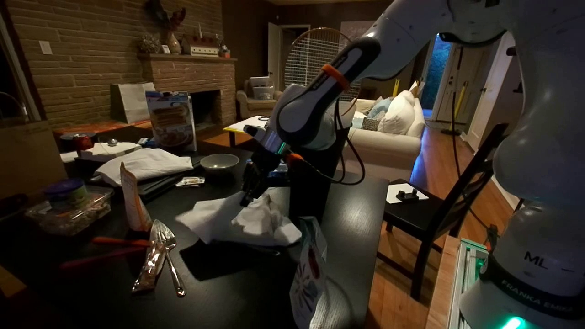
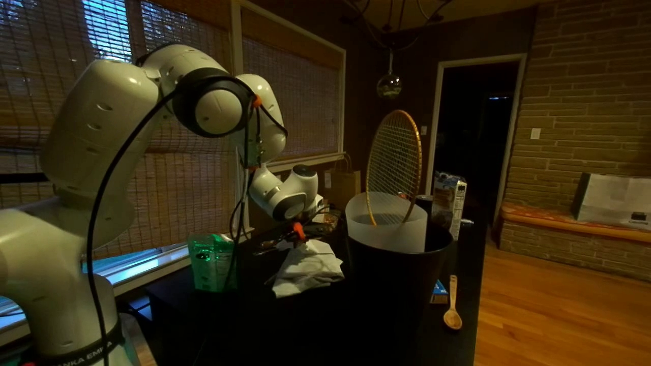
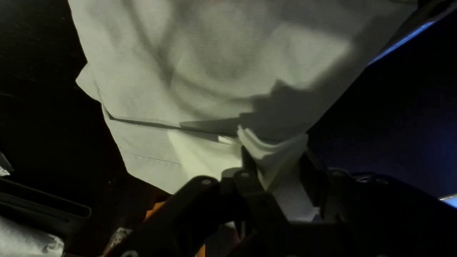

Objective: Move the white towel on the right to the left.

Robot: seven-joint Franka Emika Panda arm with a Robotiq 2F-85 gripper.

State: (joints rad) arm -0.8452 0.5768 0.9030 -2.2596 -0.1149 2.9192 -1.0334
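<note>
A crumpled white towel hangs from my gripper over the dark table in an exterior view, with a dark shadow beneath its left part. It also shows in an exterior view and fills much of the wrist view. My gripper points down into the towel; in the wrist view its fingers are opening around a thick bunched fold. Whether the towel's lower edge touches the table I cannot tell. Another white towel lies folded on a dark flat object at the far left.
A grey bowl stands behind the towel. A fork and an upright pouch are to its left. A tall black bin with a racket and a green pouch flank the towel.
</note>
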